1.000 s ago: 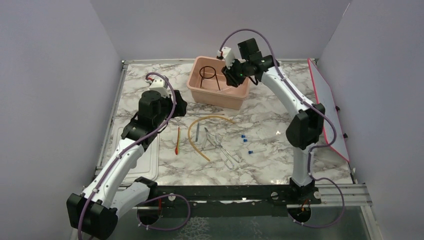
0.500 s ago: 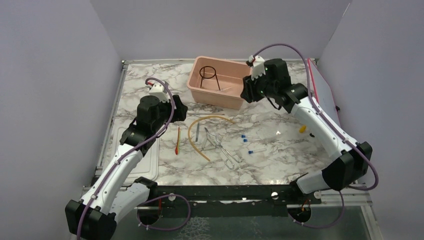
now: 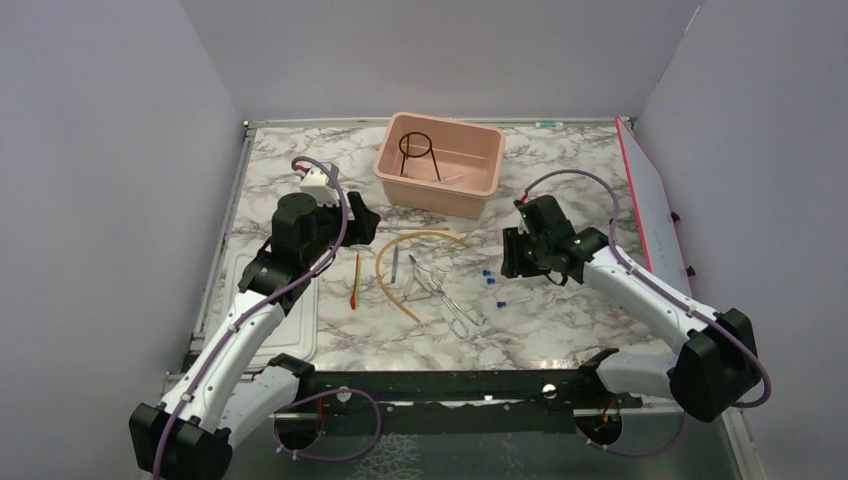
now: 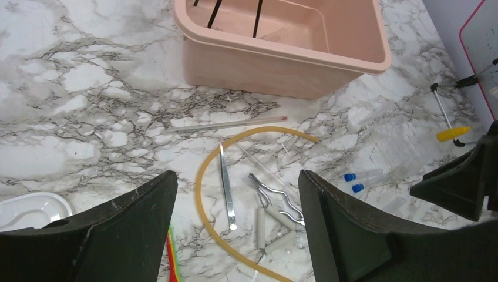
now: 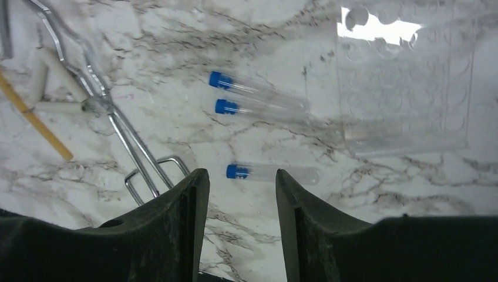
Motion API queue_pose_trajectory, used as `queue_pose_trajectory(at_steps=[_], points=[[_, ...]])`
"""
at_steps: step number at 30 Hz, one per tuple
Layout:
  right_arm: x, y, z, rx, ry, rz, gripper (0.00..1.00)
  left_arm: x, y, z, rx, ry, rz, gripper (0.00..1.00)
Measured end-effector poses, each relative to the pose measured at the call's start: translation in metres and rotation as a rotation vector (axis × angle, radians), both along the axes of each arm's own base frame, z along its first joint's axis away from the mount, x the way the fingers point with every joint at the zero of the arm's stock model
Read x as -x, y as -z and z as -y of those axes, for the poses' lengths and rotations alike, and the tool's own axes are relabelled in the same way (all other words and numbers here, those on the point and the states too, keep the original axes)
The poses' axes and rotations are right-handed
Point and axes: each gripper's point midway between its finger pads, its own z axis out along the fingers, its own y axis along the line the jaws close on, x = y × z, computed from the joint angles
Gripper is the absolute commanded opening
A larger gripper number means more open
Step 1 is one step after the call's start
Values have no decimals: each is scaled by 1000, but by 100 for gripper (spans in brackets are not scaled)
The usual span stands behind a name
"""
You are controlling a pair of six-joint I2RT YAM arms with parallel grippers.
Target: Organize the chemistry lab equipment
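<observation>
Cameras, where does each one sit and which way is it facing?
Top external: above and behind the bases, looking down at the marble table; both arms show.
Left wrist: well above the table, facing the pink tub; left end effector frames the bottom.
Right wrist: pointing down at blue-capped tubes; right end effector at the bottom.
Shared: both wrist views show the metal tongs.

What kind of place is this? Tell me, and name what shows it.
Probably a robot test cell staged as a chemistry bench, not a working lab: plain walls box in a marble-patterned tabletop, and loose on it lie blue-capped tubes, metal tongs and a tan rubber tube.
</observation>
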Motion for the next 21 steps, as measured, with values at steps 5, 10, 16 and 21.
queue_pose_trajectory(at_steps=[5, 10, 16, 21], points=[[9, 29, 24, 35, 265, -55, 50, 1, 0, 1, 2, 4, 0, 79], [28, 60, 41, 29, 471, -115, 47, 2, 1, 1, 6, 7, -4, 79], [24, 75, 37, -12, 615, -155, 47, 2, 1, 3, 9, 15, -5, 79], [18, 81, 32, -37, 660, -165, 46, 2, 1, 3, 10, 16, -5, 79]])
